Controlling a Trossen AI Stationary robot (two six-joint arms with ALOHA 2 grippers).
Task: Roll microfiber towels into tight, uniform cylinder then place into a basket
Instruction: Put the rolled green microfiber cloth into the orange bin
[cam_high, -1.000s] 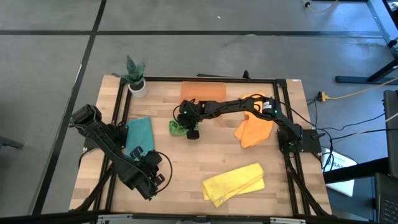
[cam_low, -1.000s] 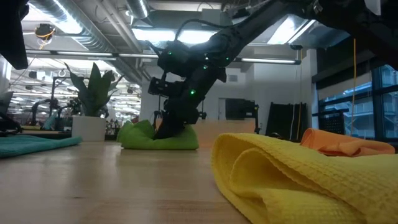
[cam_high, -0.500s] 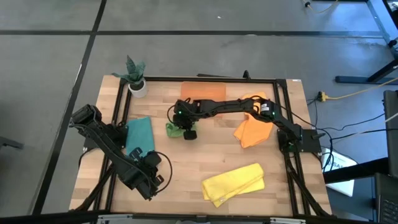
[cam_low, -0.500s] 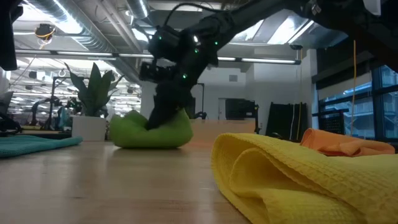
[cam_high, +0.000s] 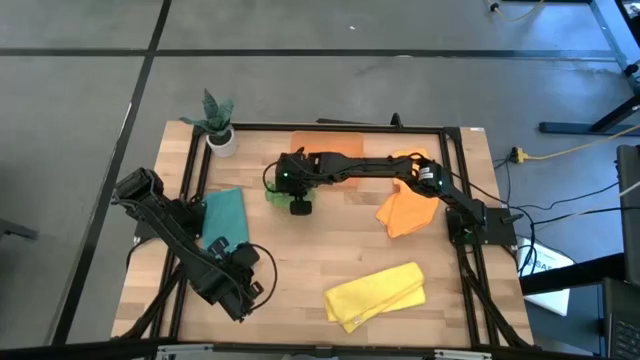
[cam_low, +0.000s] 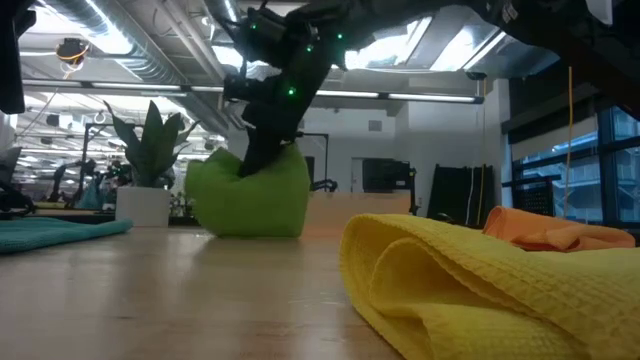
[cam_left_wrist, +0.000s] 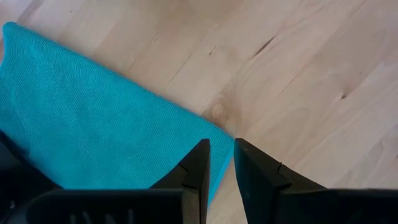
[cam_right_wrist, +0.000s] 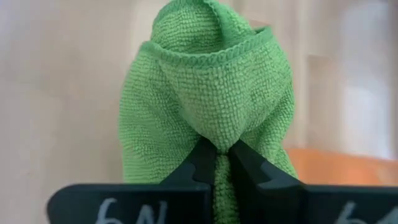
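The green towel (cam_high: 271, 193) hangs bunched below my right gripper (cam_high: 291, 192), which is shut on it near the table's middle, just in front of the orange basket (cam_high: 327, 146). In the low view the towel (cam_low: 250, 195) is a tall lump with its lower end at the table top. My left gripper (cam_left_wrist: 222, 167) waits at the near left, fingers almost together with nothing between them, over the corner of the flat teal towel (cam_left_wrist: 87, 124). An orange towel (cam_high: 405, 210) and a yellow towel (cam_high: 376, 294) lie on the table. My right gripper pinches a gathered fold of the green towel (cam_right_wrist: 219, 144) between its two fingers, several layers thick. The fingers slant down from the table's right side. The towel hangs below them in a loose hood shape, its hemmed edge (cam_right_wrist: 205, 57) outward and its lower end (cam_low: 250, 230) at the table top.
A small white pot with a green plant (cam_high: 219, 128) stands at the far left corner. A black frame (cam_high: 192, 170) runs around the wooden table top. The yellow towel (cam_low: 480, 280) fills the near right of the low view.
My right gripper has risen and gone toward the far left, nearer the basket, staying shut on the green towel. The towel has been drawn up from a low flat lump into a taller hanging bundle and has shifted along with the gripper.
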